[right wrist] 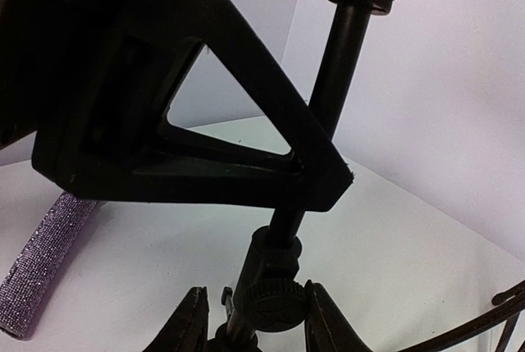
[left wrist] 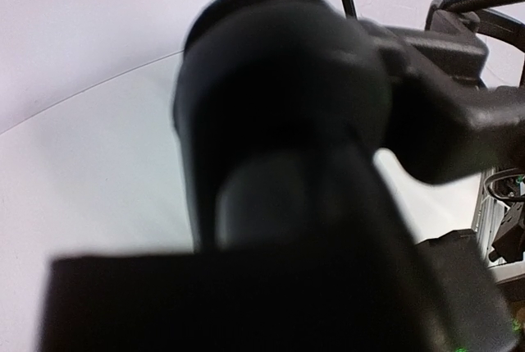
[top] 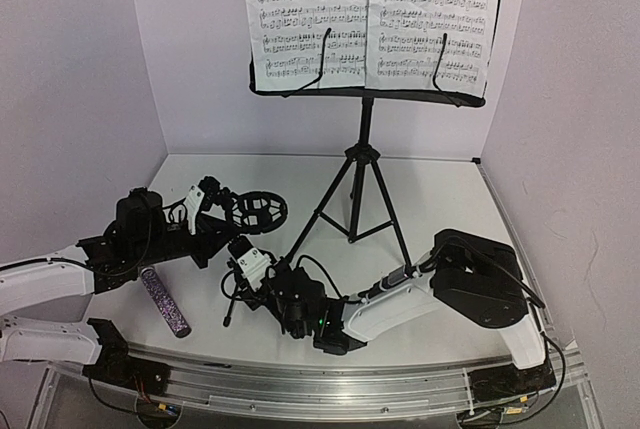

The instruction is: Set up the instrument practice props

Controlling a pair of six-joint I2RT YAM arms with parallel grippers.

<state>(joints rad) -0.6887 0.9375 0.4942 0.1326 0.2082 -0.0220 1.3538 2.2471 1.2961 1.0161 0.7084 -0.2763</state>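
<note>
Down by the table's (top: 450, 199) near-left edge, the microphone (top: 165, 302) lies flat.

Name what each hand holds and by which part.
Left hand: seemingly shut on the mic stand, at its top holder. Right hand: fingers flank its pole at the knurled collar; grip unclear.

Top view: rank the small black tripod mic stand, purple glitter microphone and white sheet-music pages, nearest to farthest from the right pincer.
1. Small black tripod mic stand: between the right pincer's fingers.
2. Purple glitter microphone: lying flat to its left.
3. White sheet-music pages: raised, far back.
</note>
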